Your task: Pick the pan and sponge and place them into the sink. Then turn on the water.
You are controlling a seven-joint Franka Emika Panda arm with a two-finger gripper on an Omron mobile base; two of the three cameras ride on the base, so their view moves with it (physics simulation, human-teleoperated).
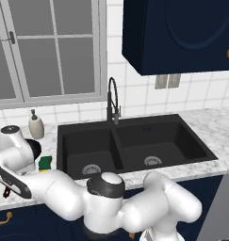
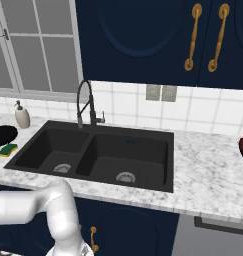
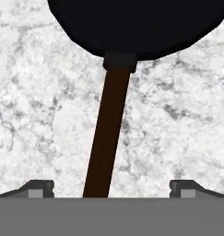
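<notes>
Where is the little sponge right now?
The sponge lies on the marble counter just left of the sink, beside the black pan and in front of the soap dispenser.

there are no words, numbers, labels or signs to read anywhere here.
</notes>
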